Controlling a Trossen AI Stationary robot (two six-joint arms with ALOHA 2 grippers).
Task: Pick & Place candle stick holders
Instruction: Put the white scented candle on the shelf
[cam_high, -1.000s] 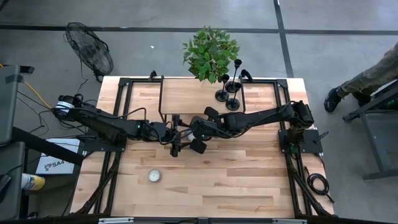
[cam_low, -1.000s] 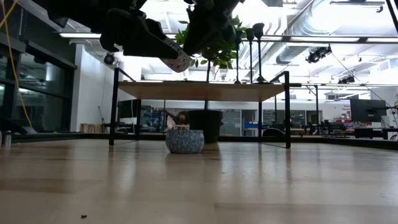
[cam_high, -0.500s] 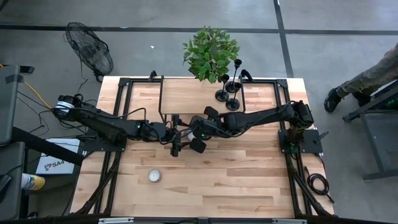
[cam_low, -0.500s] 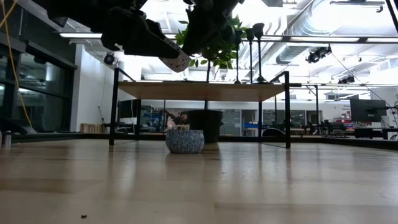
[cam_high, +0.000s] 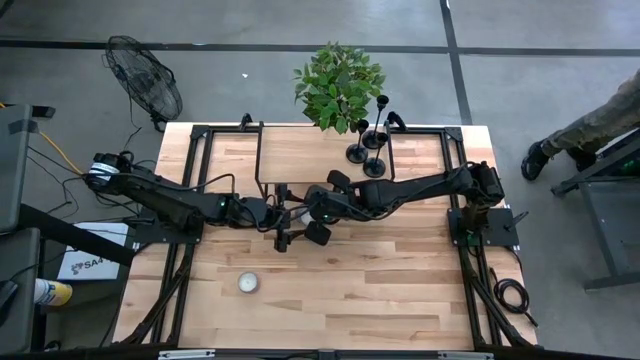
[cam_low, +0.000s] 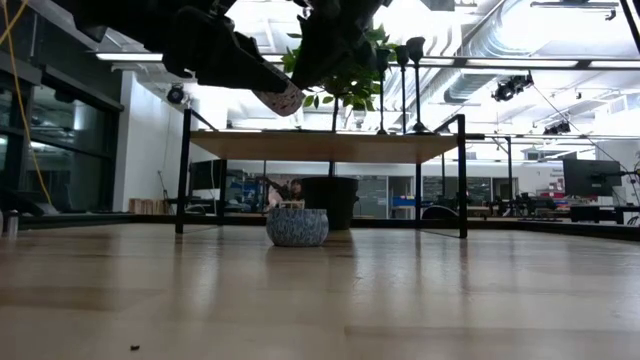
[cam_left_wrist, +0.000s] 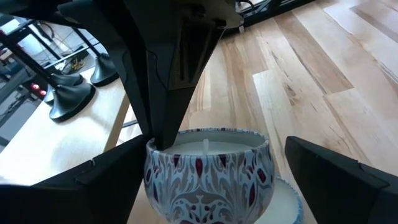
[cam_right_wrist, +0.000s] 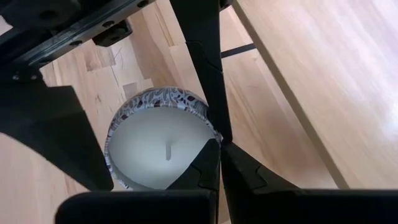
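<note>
above mid-table, left gripper (cam_high: 288, 228) spread around patterned candle (cam_left_wrist: 208, 171); right gripper (cam_right_wrist: 219, 144) pinched on its rim

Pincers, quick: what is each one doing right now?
Left pincer: open, flanking the candle jar.
Right pincer: shut on the candle jar's rim.

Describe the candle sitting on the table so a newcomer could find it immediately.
Start at the wooden table, then its front area on the left arm's side. The small round patterned candle sits there alone on the boards. The other candle hangs in the air between the left pincer and right pincer, and the black candle stick holders stand on the raised shelf.
</note>
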